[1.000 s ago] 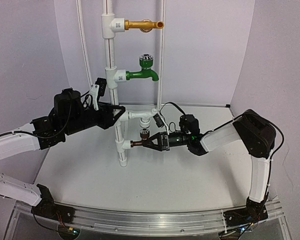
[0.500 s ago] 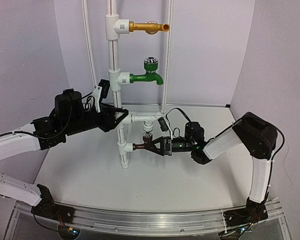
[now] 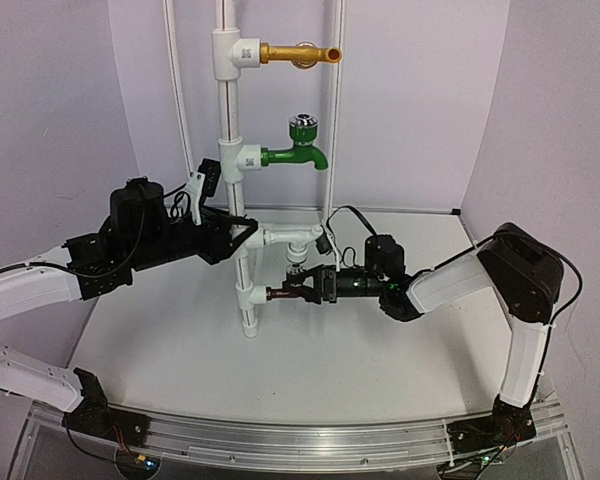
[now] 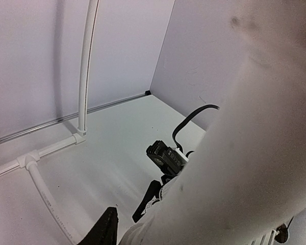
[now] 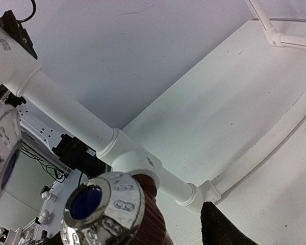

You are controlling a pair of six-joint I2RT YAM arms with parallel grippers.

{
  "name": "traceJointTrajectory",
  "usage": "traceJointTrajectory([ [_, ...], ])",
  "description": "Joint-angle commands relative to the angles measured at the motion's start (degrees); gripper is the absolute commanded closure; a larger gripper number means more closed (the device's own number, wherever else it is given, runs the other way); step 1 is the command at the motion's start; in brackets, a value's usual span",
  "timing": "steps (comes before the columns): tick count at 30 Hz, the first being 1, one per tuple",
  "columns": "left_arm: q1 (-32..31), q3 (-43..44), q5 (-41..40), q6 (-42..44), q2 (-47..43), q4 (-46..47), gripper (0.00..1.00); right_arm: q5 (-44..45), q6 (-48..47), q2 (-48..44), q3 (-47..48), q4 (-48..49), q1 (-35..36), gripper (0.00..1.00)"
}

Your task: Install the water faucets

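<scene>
One brown tap [image 3: 278,293], silver knob up, at lowest tee of white pipe [image 3: 227,120], between open jaws of right gripper [image 3: 300,290]. Jaws of left gripper [image 3: 242,232] clamped on white pipe, above the tap.

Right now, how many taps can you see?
3. A gold tap sits at the top of the white pipe, a green tap below it, and a brown tap lowest, between the open jaws of the right end effector.
</scene>
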Motion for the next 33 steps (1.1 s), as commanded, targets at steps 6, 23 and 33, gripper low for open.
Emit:
traceJointTrajectory([
  [6,-0.3,2.1,2.4,0.6,1.3,-2.8,1.0,0.7,2.7,-0.8,2.5,-0.4,0.2,0.56],
  [23,-0.3,2.1,1.4,0.7,0.9,-3.2,0.99,0.1,11.8,-1.5,-0.2,2.2,0.2,0.49],
  [33,-0.3,2.8,1.7,0.6,-0.6,-5.4,0.45,1.3,-0.9,-9.0,-0.1,-4.3,0.0,0.03],
])
